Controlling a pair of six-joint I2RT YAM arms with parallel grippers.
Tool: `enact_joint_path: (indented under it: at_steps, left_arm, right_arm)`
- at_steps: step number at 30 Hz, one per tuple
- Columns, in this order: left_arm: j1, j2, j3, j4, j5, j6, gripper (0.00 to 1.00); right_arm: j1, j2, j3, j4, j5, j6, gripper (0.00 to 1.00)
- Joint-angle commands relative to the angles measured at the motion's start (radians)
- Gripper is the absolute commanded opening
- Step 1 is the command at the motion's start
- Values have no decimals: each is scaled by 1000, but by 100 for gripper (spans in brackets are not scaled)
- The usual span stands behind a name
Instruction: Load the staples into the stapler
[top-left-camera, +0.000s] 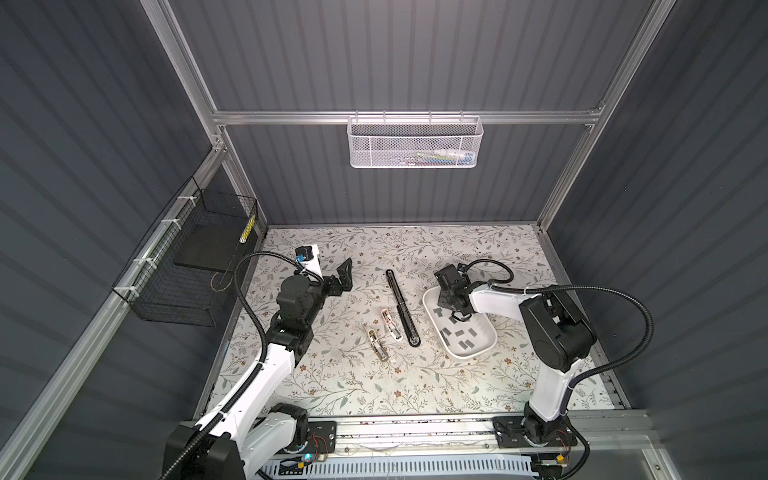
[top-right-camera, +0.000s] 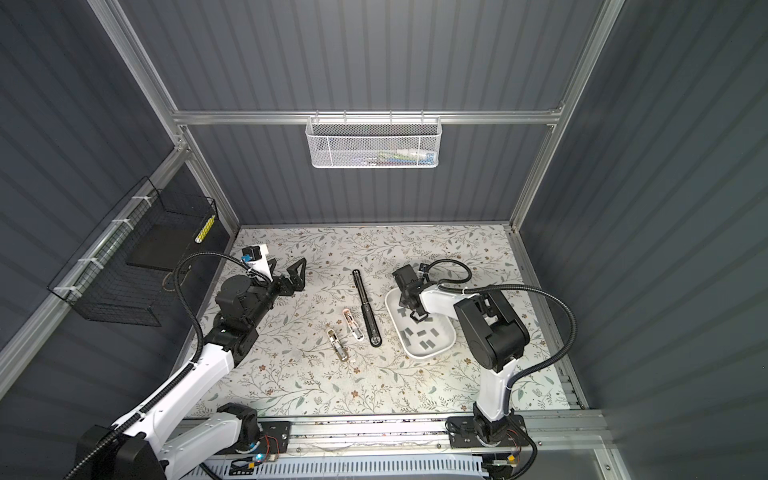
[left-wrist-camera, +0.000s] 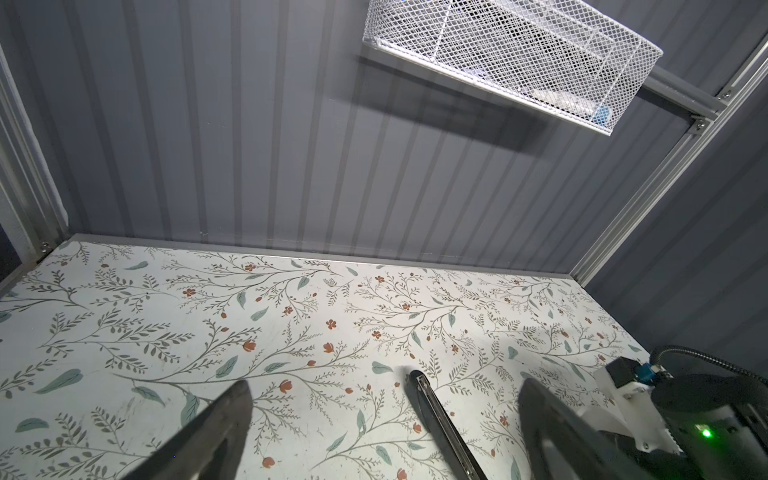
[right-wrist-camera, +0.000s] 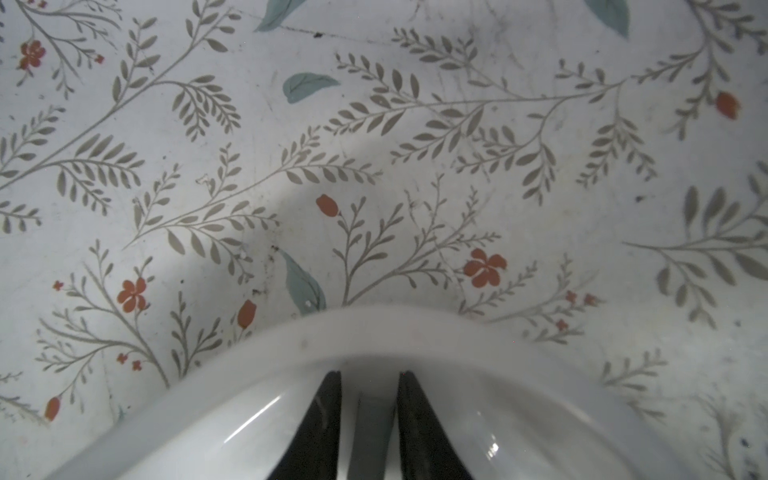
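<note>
A long black stapler (top-left-camera: 402, 307) (top-right-camera: 366, 307) lies opened out flat mid-table; its far end shows in the left wrist view (left-wrist-camera: 440, 419). Several grey staples (top-left-camera: 461, 332) (top-right-camera: 424, 332) lie loose in a white tray (top-left-camera: 469, 353) (top-right-camera: 432, 352) to its right. My right gripper (top-left-camera: 459, 318) (top-right-camera: 420, 318) (right-wrist-camera: 370, 376) is down inside the tray (right-wrist-camera: 374, 332). Its jaws stand narrow astride one strip of staples (right-wrist-camera: 370, 424), with a thin slit left on one side. My left gripper (top-left-camera: 344, 276) (top-right-camera: 300, 274) (left-wrist-camera: 384, 386) hovers wide open and empty, left of the stapler's far end.
Two small staplers, one pinkish (top-left-camera: 390, 324) and one beige (top-left-camera: 377, 344), lie just left of the black one. A white mesh basket (top-left-camera: 415, 141) hangs on the back wall. A black wire basket (top-left-camera: 195, 257) hangs on the left wall.
</note>
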Motion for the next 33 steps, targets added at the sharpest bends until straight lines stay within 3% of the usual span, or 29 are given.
enact_joint_path:
  at_steps: [1,16,33]
  left_arm:
    - [-1,-19,-15,-9,-13,-4,100]
    - [-1,-22,-12,-15,-13,-7,100]
    - [-1,-16,-7,-20,-13,-9,100]
  right_arm:
    - [-4,21,9,-41,17,-14,27]
    - [-4,25,-4,-30,-10,-12,25]
    - [-5,16,-20,-22,-21,-13,14]
